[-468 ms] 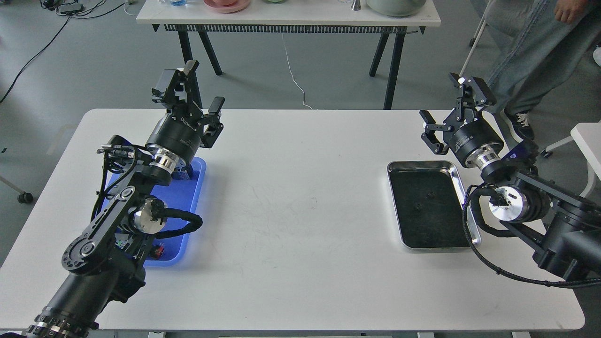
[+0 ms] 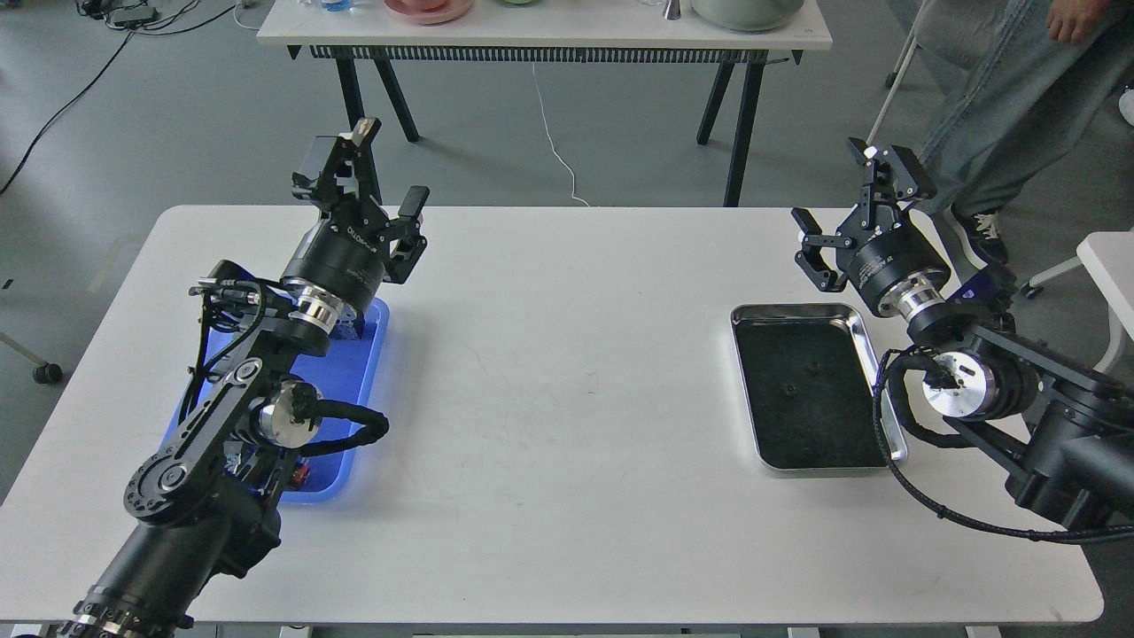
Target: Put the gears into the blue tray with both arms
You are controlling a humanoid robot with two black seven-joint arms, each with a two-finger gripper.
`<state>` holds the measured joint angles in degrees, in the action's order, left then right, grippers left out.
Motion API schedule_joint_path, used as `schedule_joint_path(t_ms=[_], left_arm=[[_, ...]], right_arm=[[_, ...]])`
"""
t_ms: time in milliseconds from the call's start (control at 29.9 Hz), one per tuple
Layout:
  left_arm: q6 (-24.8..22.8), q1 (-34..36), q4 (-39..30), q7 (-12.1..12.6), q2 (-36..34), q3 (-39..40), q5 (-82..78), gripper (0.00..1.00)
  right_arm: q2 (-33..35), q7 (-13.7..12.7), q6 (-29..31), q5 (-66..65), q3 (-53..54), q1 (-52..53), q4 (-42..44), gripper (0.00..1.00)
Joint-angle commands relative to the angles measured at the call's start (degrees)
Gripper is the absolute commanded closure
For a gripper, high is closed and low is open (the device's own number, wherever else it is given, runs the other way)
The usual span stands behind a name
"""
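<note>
Two tiny black gears lie on the black inside of the steel tray at the right. The blue tray sits at the left, mostly covered by my left arm. My left gripper hangs above the tray's far end, open and empty. My right gripper is raised beyond the steel tray's far edge, open, holding nothing.
Small switch parts with red caps show at the blue tray's near end. A second table with dishes stands behind. A person stands at the far right, near another white table's corner.
</note>
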<state>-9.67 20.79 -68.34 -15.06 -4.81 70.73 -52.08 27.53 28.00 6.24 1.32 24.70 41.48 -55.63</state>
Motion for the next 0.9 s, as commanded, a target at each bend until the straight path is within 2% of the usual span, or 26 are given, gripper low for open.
schedule_joint_path(t_ms=[0, 134, 267, 368, 635, 702, 869], left_arm=[[-0.17, -0.05, -0.04, -0.76, 0.15, 0.02, 0.05, 0.00], [-0.26, -0.05, -0.04, -2.61, 0.06, 0.02, 0.05, 0.00], [-0.26, -0.05, -0.04, -2.61, -0.03, 0.02, 0.05, 0.00], [-0.17, -0.05, -0.04, -2.70, 0.15, -0.06, -0.04, 0.00], [-0.17, -0.13, -0.04, -2.96, 0.15, -0.15, 0.05, 0.00], [-0.17, -0.13, -0.04, -3.48, 0.15, -0.15, 0.05, 0.00], [-0.26, -0.13, -0.04, -3.57, 0.15, -0.15, 0.05, 0.00]], right_arm=[[1.02, 0.00, 0.00, -0.09, -0.53, 0.00, -0.01, 0.01], [5.85, 0.00, 0.69, -0.26, -2.81, 1.06, -0.53, 0.01], [9.72, 0.00, 8.33, -6.57, -4.22, 4.57, 0.25, 0.01], [12.01, 0.00, 10.98, -19.72, -6.15, 7.03, 0.52, 0.01], [14.21, 0.00, 11.07, -53.83, -9.05, 11.25, 1.31, 0.01], [14.83, 0.00, 11.07, -62.36, -12.64, 14.31, 2.62, 0.01], [14.57, 0.00, 11.51, -75.74, -30.73, 26.96, 7.19, 0.01]])
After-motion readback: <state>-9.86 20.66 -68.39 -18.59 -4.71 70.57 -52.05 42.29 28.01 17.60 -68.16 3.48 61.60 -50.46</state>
